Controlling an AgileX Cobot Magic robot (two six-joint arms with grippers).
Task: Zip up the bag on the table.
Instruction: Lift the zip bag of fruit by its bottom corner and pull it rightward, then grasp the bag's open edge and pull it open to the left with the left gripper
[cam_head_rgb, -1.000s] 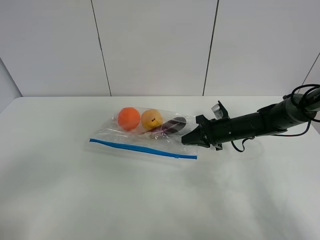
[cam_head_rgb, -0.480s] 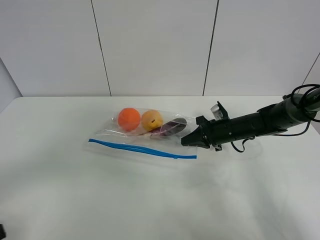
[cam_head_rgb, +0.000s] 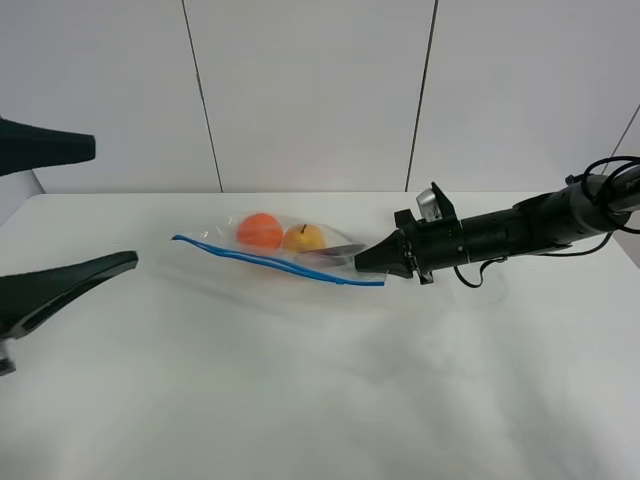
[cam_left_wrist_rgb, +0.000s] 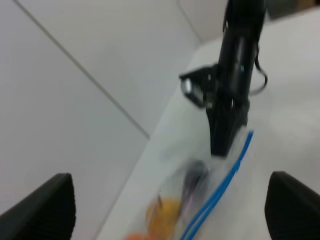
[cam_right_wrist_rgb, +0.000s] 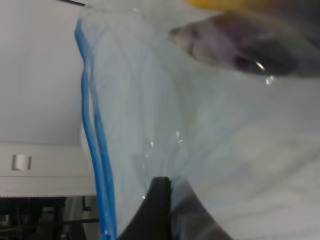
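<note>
The bag (cam_head_rgb: 285, 262) is clear plastic with a blue seal strip (cam_head_rgb: 270, 262) along its near edge. Orange (cam_head_rgb: 260, 230), yellow (cam_head_rgb: 303, 237) and purple (cam_head_rgb: 330, 254) items show through it. My right gripper (cam_head_rgb: 364, 262) is shut on the bag's right corner and holds that end raised off the table (cam_head_rgb: 320, 400). The right wrist view shows the bag (cam_right_wrist_rgb: 210, 125), its strip (cam_right_wrist_rgb: 92, 130) and both fingertips shut together on the plastic. My left gripper (cam_head_rgb: 114, 204) is wide open and empty, left of the bag. The left wrist view shows the bag (cam_left_wrist_rgb: 200, 200) between its jaws, well ahead.
The right arm (cam_head_rgb: 510, 232) stretches in low over the table from the right edge, with cables behind it; it also shows in the left wrist view (cam_left_wrist_rgb: 232, 90). A white panelled wall (cam_head_rgb: 320, 90) stands behind the table.
The right gripper has lifted the bag's right corner, so the blue strip has risen and tilted. The left gripper has come into view from the left, open.
</note>
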